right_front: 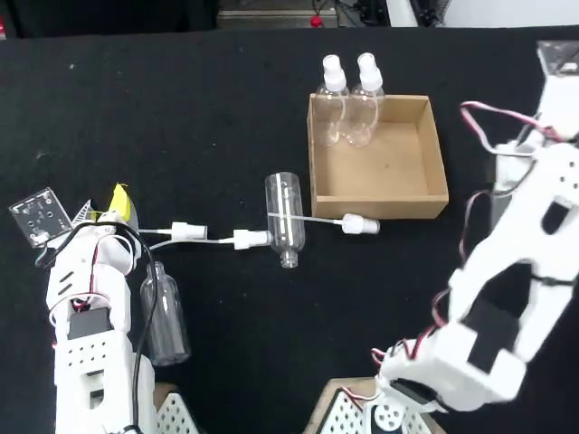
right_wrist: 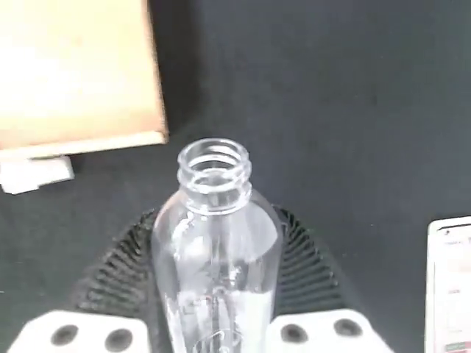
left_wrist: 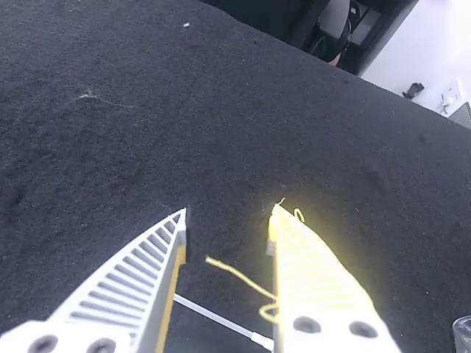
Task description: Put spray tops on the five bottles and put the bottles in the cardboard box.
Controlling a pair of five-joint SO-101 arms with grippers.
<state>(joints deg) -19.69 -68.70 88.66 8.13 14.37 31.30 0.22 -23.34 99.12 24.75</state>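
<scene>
Two clear bottles with white spray tops [right_front: 333, 98] [right_front: 366, 93] stand in the far left corner of the cardboard box [right_front: 380, 196]. An uncapped bottle [right_front: 286, 217] lies in front of the box's left side. Three loose spray tops [right_front: 185, 231] [right_front: 249, 239] [right_front: 360, 224] lie in a row near it. Another uncapped bottle [right_front: 165, 312] lies beside the left arm. My left gripper [left_wrist: 228, 213] is open over bare black table, just left of the spray tops [right_front: 101, 208]. My right gripper [right_wrist: 213, 220] is shut on an uncapped bottle [right_wrist: 215, 243], neck pointing away, near the box [right_wrist: 81, 73].
The table is covered in black cloth [right_front: 181, 117]. The right arm [right_front: 516, 271] stands tall on the right side of the box. A thin tube of a spray top [left_wrist: 213, 318] runs under the left fingers. A white object [right_wrist: 449, 287] sits at the right wrist view's edge.
</scene>
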